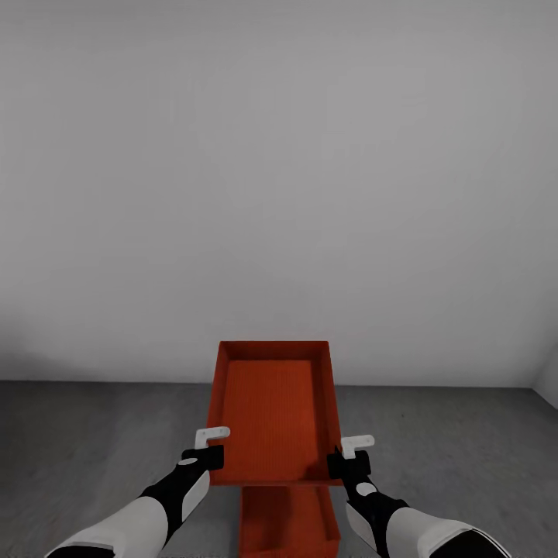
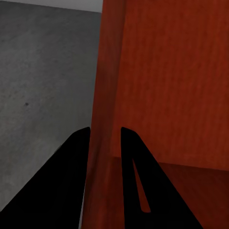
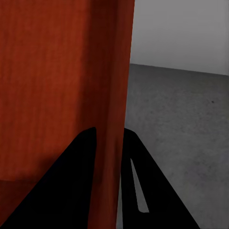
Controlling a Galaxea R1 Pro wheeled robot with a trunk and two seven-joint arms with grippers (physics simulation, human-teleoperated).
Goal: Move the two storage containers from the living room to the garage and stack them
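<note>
I hold one orange-red storage container [image 1: 273,415] in the air in front of me, its open top facing up. My left gripper [image 1: 211,449] is shut on its left wall [image 2: 106,95], one finger on each side. On the opposite wall [image 3: 110,95] my right gripper [image 1: 349,457] is shut the same way. The second storage container [image 1: 288,527] rests on the dark grey concrete floor [image 1: 93,442] directly below the held one, partly hidden by it.
A plain white-grey wall [image 1: 279,194] stands straight ahead and meets the floor just beyond the containers. A corner with another wall [image 1: 546,384] shows at the far right. Bare concrete lies to both sides.
</note>
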